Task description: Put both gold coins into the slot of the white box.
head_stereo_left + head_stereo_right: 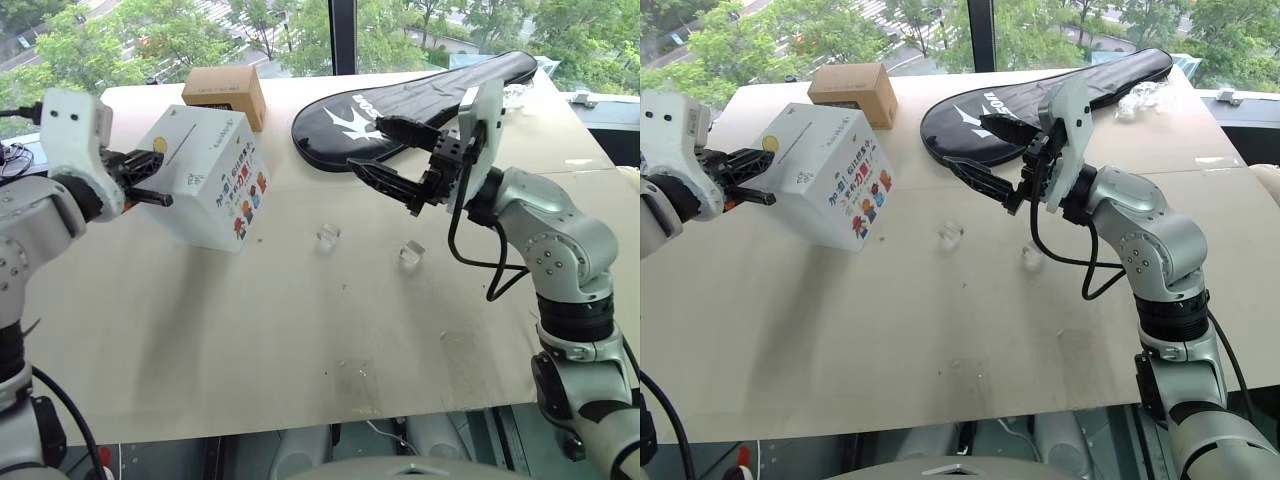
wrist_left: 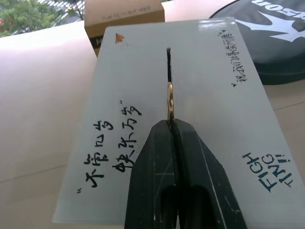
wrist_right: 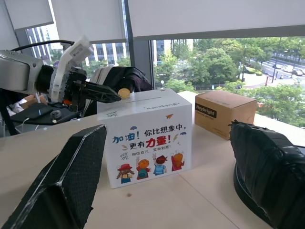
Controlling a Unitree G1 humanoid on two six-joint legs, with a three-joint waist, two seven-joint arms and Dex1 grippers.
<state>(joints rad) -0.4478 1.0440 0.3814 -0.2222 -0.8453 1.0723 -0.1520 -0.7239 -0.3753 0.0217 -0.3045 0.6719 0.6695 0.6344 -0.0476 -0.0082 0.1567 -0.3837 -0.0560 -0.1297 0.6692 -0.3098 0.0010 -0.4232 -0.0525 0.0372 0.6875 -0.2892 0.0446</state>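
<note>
Releasing early lets the gold coin [image 2: 169, 101], pinched edge-on in the closed left gripper [image 2: 172, 125], miss the slot [image 2: 168, 64] on the white box [image 1: 205, 180] near the tabletop's far left corner, while the wide-open right gripper [image 1: 385, 150] holds nothing.

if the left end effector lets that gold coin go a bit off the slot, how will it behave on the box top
The gold coin is a thin, stiff disc pinched on edge by the shut left end effector, so it would probably roll or topple flat rather than stay upright. The white box has a smooth top, so the coin may slide. It looks light; a bounce off the slot seems possible.

Silver arms, black cables, black pincer [image 1: 385, 148]
</note>
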